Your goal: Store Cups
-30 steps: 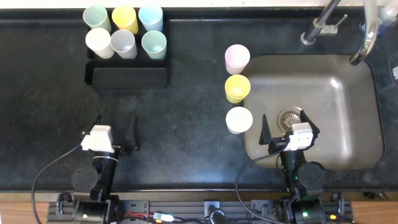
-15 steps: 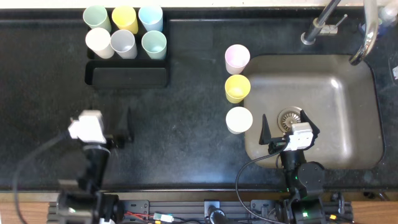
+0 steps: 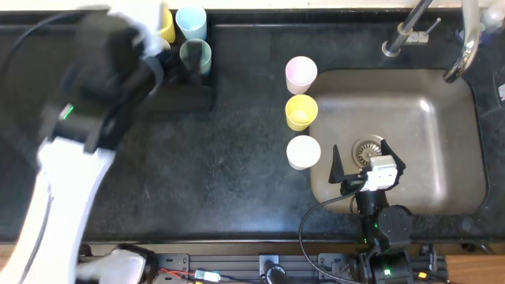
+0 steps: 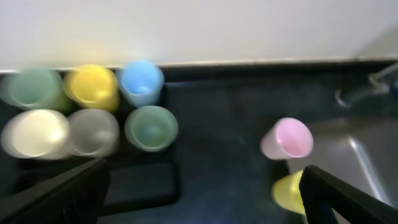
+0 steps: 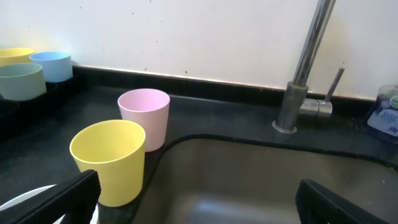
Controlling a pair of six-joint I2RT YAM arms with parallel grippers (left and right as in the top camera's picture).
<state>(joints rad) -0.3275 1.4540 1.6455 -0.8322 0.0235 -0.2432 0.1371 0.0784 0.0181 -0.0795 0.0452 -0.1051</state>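
Cups in two groups on the dark counter (image 3: 237, 173). Lined up along the left rim of the sink (image 3: 442, 118): pink cup (image 3: 301, 73) farthest from the arms, yellow cup (image 3: 301, 111) next, white cup (image 3: 303, 151) nearest, all upright, mouths up. Six more cups (image 4: 151, 127) standing in the black rack (image 4: 144, 182) by the back wall (two rows of three). Left gripper (image 4: 203, 168) lifted high above the counter, facing down on rack and pink cup, fingers spread wide, holding nothing. Right gripper (image 3: 361, 162) low over the sink basin beside the drain (image 3: 368, 147), fingers likewise apart, empty.
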